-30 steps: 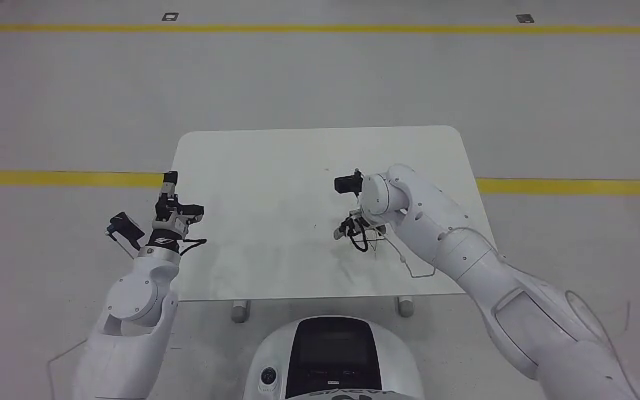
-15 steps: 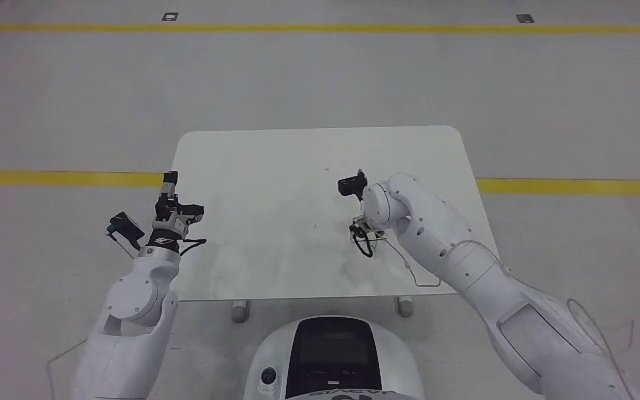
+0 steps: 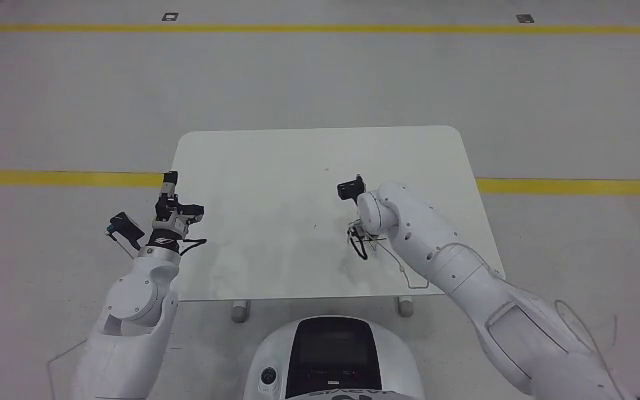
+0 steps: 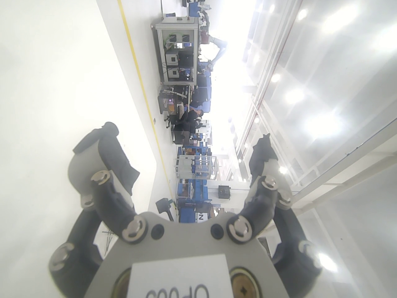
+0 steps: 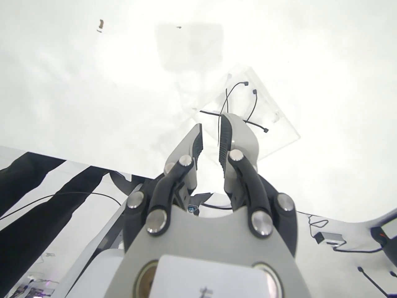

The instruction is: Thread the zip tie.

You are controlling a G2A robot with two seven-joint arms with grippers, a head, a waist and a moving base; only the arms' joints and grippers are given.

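while the top view gives just a dark tangle under the right arm, close to the near edge of the table (image 3: 260,160), the right wrist view resolves it into several black zip ties (image 5: 255,102) lying on a clear tray (image 5: 279,125). the right gripper (image 5: 211,119) hangs just over them, its fingers a narrow gap apart, and one tie's tail rises into that gap beside one pad. the left gripper (image 4: 186,131) has its fingers spread wide and points out into the room; from above it sits at the table's left edge, well apart from the ties. against a second ago, the right wrist has shifted slightly toward the near edge, and the left arm is unmoved.
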